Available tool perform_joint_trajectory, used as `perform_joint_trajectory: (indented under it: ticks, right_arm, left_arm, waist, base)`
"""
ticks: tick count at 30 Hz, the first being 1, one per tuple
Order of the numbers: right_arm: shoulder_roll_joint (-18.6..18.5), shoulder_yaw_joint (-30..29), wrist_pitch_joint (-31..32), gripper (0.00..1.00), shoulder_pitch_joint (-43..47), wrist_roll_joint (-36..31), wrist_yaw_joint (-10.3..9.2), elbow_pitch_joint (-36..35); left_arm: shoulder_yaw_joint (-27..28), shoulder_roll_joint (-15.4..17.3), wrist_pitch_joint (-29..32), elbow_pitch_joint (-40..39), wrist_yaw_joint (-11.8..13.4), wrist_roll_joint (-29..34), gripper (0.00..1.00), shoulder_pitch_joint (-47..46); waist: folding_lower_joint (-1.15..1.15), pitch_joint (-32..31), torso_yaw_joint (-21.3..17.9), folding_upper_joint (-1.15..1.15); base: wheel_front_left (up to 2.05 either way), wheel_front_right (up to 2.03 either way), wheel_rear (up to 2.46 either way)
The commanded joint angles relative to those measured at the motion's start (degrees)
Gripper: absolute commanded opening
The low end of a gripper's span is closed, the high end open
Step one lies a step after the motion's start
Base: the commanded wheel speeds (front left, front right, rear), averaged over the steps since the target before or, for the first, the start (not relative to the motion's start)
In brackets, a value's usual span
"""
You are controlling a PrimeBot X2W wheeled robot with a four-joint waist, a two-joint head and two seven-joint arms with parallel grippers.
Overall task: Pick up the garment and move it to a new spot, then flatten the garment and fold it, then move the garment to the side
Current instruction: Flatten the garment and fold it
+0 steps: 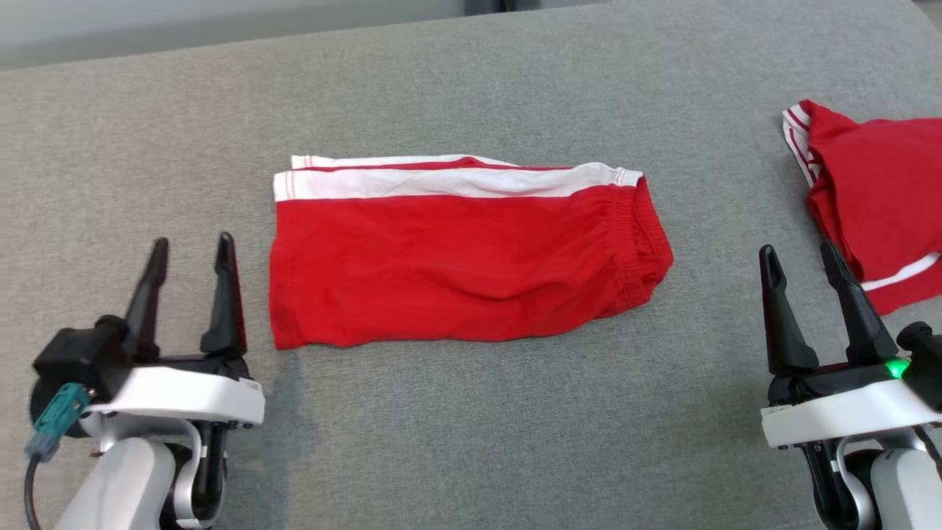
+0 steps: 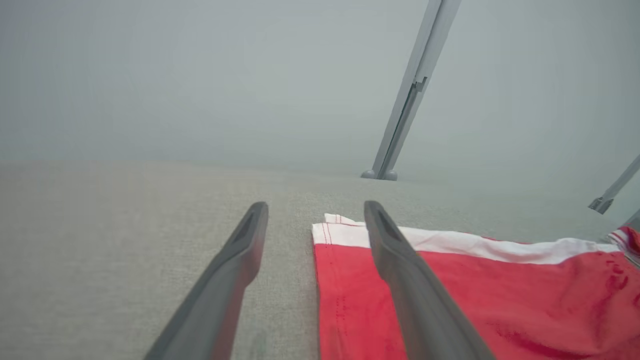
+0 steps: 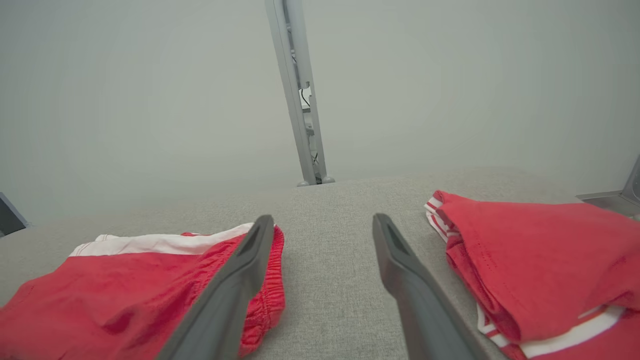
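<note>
The red shorts lie flat in the middle of the grey table. They look folded in half, with the white stripe along the far edge. The left gripper sits just beside the leg end. The right gripper sits apart from the waist end. Both have their fingers spread wide and hold nothing. I think the folding is done or almost done. Next, a gripper needs to pinch an edge and carry the shorts to the side, maybe near the other red garment on the right.
</note>
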Motion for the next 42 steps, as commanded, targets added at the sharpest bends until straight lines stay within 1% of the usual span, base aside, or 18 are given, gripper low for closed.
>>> perform_joint_trajectory:
  ticks: [1,3,6,15,21,22,24,26,33,37,42]
  right_arm:
    - [-0.36,-0.49,0.66,1.0,0.25,-0.67,0.0,-0.58]
    - [-0.42,-0.81,1.27,1.0,0.65,-1.5,0.0,-1.01]
    - [-0.44,-1.1,2.38,1.0,1.22,-2.49,0.0,-1.3]
    - [-0.66,-2.4,5.16,1.0,1.83,-4.01,0.0,-1.32]
    - [-0.17,-1.16,8.41,1.0,-0.35,-4.92,0.0,0.03]
    - [0.27,-0.5,10.12,1.0,-1.19,-4.65,0.0,1.74]
    - [0.58,-0.24,10.73,1.0,-1.86,-4.53,0.0,2.47]
    - [1.03,-0.55,11.84,1.0,-3.16,-3.47,0.0,4.69]
    - [1.87,-2.59,12.43,1.0,-7.91,-1.53,0.0,15.14]
    - [2.12,-0.09,12.24,1.0,-10.36,3.32,0.0,20.29]
    - [2.02,4.22,11.21,1.0,-12.88,8.72,0.0,24.52]
  left_arm:
    - [1.83,0.3,-0.26,-2.44,1.1,2.78,1.0,1.13]
    - [3.28,0.0,-0.26,-5.04,2.12,5.59,1.0,2.91]
    - [4.07,-0.16,-0.26,-6.95,2.68,7.79,1.0,5.09]
    - [3.49,-1.36,-0.28,-6.27,1.41,8.58,1.0,6.64]
    - [2.23,-2.2,-0.28,-5.23,0.56,8.92,1.0,5.1]
    - [1.62,-2.55,-0.28,-4.81,0.1,8.95,1.0,4.75]
    - [1.34,-2.77,-0.28,-4.68,-0.14,9.04,1.0,4.48]
    - [0.91,-3.17,-0.28,-4.32,-0.46,9.08,1.0,3.93]
    - [0.09,-4.14,-0.29,-3.19,-1.65,9.47,1.0,2.21]
    - [-0.02,-4.48,-0.29,-2.68,-2.22,9.51,1.0,1.31]
    - [0.08,-4.79,-0.29,-2.19,-2.88,9.75,1.0,0.68]
  waist:
    - [0.0,-0.82,0.95,0.0]
    - [0.0,-1.34,1.57,0.0]
    - [0.0,-2.0,2.44,0.0]
    - [0.0,-2.83,4.67,0.0]
    - [0.0,-2.65,6.5,0.0]
    - [0.0,-2.32,7.23,0.0]
    - [0.0,-2.06,7.58,0.0]
    - [0.0,-1.49,8.18,0.0]
    - [0.0,0.51,9.75,0.0]
    - [0.0,1.36,10.06,0.0]
    - [0.0,2.36,9.82,0.0]
  base:
    - [0.0,0.0,0.0]
    - [0.0,0.0,0.0]
    - [0.0,0.0,0.0]
    - [0.0,0.0,0.0]
    - [0.0,0.0,0.0]
    - [0.0,0.0,0.0]
    - [0.0,0.0,0.0]
    - [0.0,0.0,0.0]
    - [0.0,0.0,0.0]
    - [0.0,0.0,0.0]
    - [0.0,0.0,0.0]
